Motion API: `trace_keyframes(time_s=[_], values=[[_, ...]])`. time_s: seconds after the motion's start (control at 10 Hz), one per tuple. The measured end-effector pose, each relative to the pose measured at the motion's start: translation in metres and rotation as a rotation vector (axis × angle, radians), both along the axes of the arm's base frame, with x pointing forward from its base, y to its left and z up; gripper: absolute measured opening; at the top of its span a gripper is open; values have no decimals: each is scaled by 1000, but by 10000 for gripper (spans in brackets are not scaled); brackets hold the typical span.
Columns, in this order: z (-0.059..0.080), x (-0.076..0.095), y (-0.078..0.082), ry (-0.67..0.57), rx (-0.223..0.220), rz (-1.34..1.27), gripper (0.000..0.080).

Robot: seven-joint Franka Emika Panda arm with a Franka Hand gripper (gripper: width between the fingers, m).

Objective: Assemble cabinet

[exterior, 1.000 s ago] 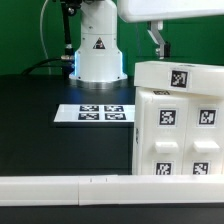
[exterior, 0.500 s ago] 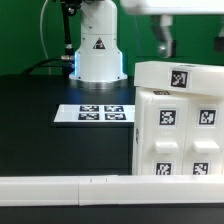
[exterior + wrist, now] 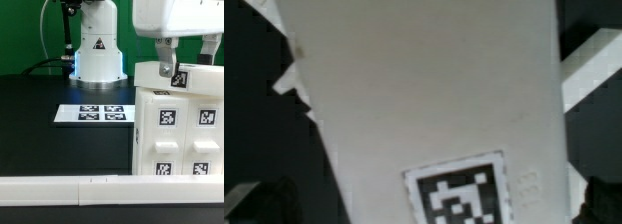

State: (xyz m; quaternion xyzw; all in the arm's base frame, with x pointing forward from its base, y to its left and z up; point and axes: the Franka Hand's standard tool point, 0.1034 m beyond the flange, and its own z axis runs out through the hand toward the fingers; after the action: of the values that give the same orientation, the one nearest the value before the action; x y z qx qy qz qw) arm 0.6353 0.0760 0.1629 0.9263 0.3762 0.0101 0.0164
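Here the cabinet (image 3: 178, 125) fills the right half of the exterior view, a tall white plastic box with square black-and-white tags on its front face and one more tag on its upper panel, standing on the black table (image 3: 40, 110) just right of the marker board (image 3: 95, 113) and behind the long white rail (image 3: 60, 187) that runs along the bottom of the frame. The gripper (image 3: 188, 62) hangs at the upper right, directly over the cabinet's top panel, its fingers spread wide with one dark finger (image 3: 165, 58) reaching down to about the panel's upper edge; nothing is pinched between them, and whether that finger touches the plastic cannot be told. In the wrist view a long white panel face (image 3: 420, 90) runs through the middle of the frame, with a tag at the lower centre. Judging by its look, the cabinet is rigid, hollow moulded plastic, probably fairly light for its bulk but smooth and somewhat slippery, so a pinch could slide. The best hold seems to be across the narrow thickness of the top panel, near its middle and clear of the tag, where the spread fingers can straddle both flat faces.
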Motion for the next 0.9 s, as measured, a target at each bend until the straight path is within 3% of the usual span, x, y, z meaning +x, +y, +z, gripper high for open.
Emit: trace_keyframes(time_s=[0.1,0.3,0.7,0.9], values=[[0,0,-1,0,0,-23,796],[0,0,-1,-3,4,-137,550],[-1,0,-1,-10,14,-462,553],[-2,1,1,-25,29,-886,553]])
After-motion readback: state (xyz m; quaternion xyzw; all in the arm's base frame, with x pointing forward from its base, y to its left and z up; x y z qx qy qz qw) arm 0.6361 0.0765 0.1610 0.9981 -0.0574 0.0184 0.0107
